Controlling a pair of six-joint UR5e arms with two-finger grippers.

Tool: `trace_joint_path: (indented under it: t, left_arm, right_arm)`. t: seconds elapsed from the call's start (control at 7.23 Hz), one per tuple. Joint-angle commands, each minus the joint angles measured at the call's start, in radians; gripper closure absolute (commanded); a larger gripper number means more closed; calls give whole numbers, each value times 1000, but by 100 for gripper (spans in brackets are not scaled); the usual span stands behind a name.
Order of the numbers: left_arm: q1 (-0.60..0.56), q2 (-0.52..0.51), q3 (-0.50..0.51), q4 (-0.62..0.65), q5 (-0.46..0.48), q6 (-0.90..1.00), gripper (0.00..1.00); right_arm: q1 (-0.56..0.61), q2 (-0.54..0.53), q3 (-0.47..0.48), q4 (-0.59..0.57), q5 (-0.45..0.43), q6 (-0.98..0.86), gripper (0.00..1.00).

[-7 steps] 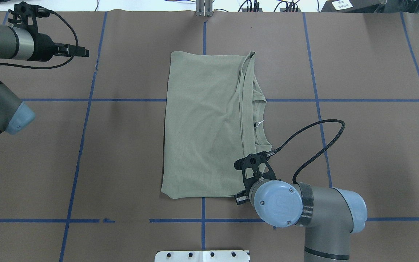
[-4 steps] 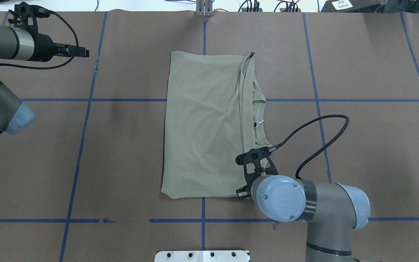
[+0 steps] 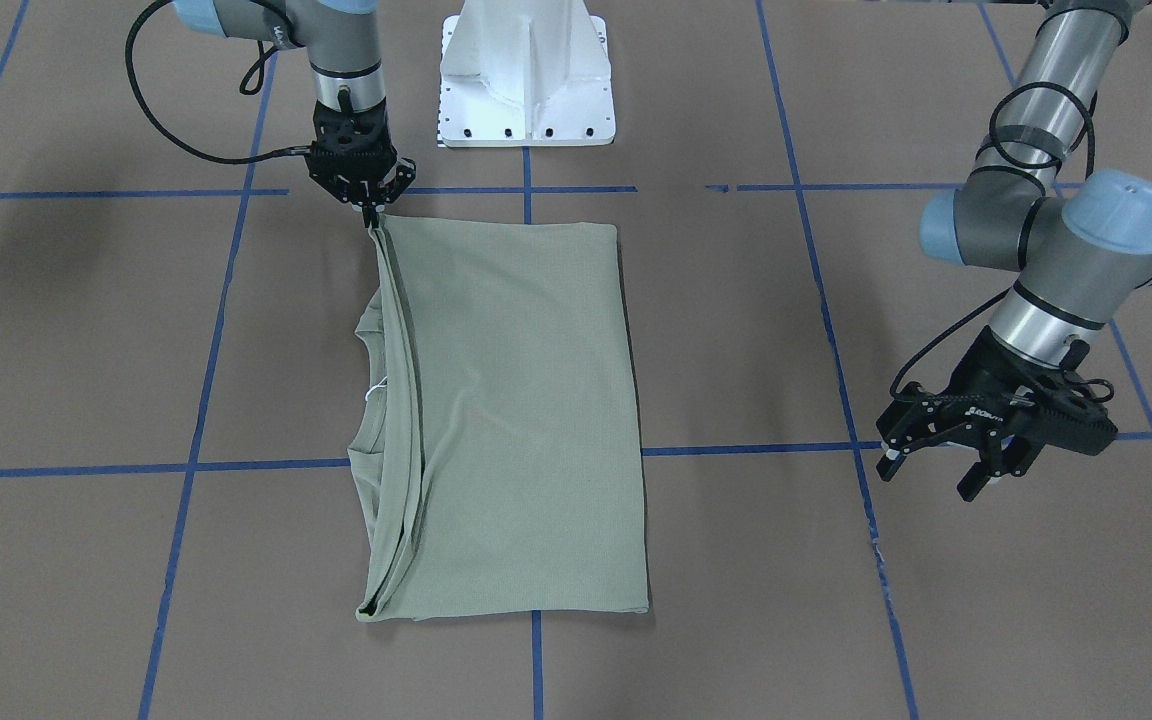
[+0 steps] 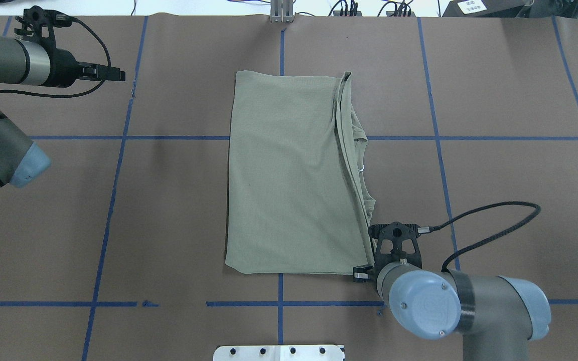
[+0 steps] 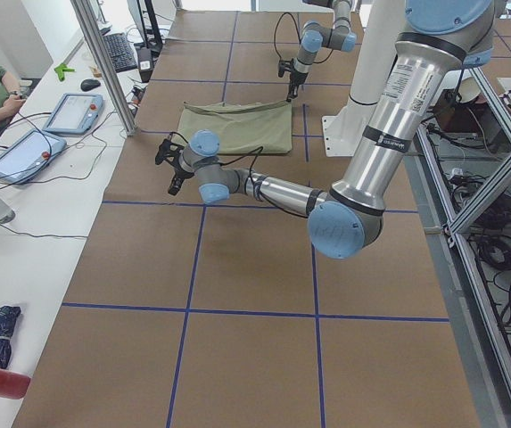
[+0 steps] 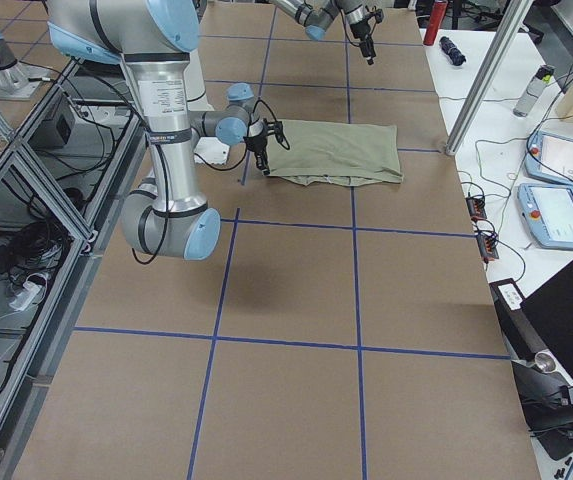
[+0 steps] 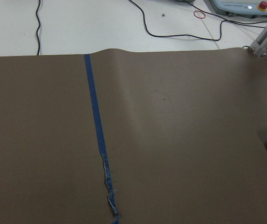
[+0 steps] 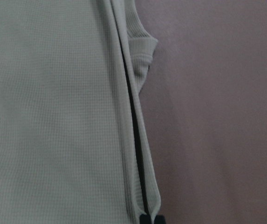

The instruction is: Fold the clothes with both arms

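The sage-green shirt [image 4: 289,175] lies folded into a tall rectangle at the table's middle, its neck edge and white label [image 4: 360,168] peeking out on the right; it also shows in the front-facing view [image 3: 516,400]. My right gripper [image 4: 368,271] is shut on the shirt's near right corner, low over the table, seen in the front-facing view [image 3: 373,213] and pinching the hem in the right wrist view [image 8: 150,218]. My left gripper [image 3: 931,478] is open and empty, held above the table far to the left of the shirt [image 4: 118,75].
Brown paper with blue tape lines [image 4: 118,138] covers the table. The white pedestal base [image 3: 526,80] stands at the near edge. A metal post [image 4: 281,12] and cables sit at the far edge. Tablets [image 5: 72,111] lie on the operators' side table.
My right gripper has moved right and slightly towards the robot with the shirt's corner, pulling the top layer flat and over more of the neck. The left arm has hardly moved.
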Motion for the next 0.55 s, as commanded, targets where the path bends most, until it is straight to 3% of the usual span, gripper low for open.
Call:
trace_joint_path:
  t: [0.0, 0.14, 0.42]
  left_arm:
    - [2, 1, 0, -3, 1, -8, 0]
    - [2, -1, 0, -3, 1, -11, 0]
    - [2, 1, -21, -1, -6, -12, 0]
  right_arm:
    - [-123, -63, 2, 89, -150, 256, 100]
    - [-135, -57, -3, 89, -149, 241, 1]
    - [-67, 2, 33, 94, -126, 66, 0]
